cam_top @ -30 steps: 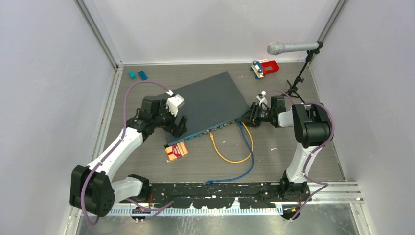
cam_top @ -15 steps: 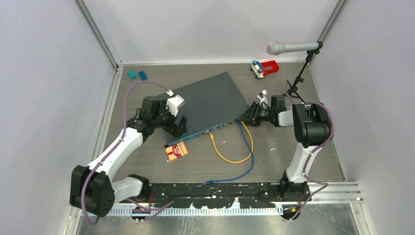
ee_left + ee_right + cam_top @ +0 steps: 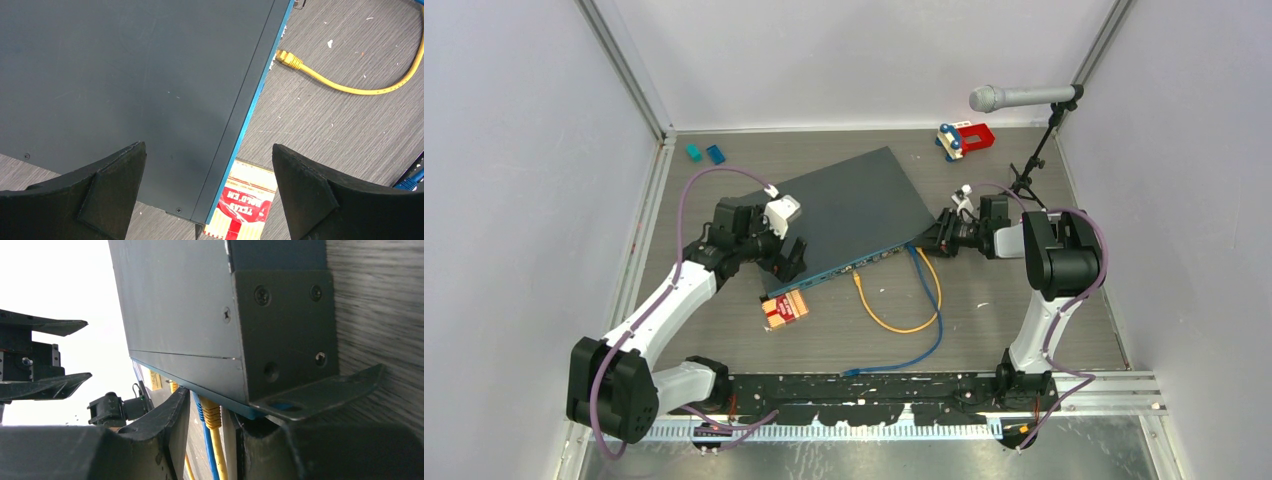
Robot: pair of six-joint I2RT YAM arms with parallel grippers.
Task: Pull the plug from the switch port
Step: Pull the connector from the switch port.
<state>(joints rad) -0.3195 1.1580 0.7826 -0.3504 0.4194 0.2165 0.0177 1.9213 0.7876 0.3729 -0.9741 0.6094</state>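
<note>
Right jaws astride plugs (image 3: 211,412) of diagonal switch (image 3: 854,210)

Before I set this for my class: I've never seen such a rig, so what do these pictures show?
Two robot arms stand at the near edge of a table. One picture looks down from above; the other two come from wrist cameras. On the table: a grey switch, a yellow cable, a blue cable, a red packet, a toy, a microphone on a stand. The left gripper hangs open over the switch's corner, holding nothing. The fingers of the right gripper flank the plugged cable ends; whether they grip is unclear.
</note>
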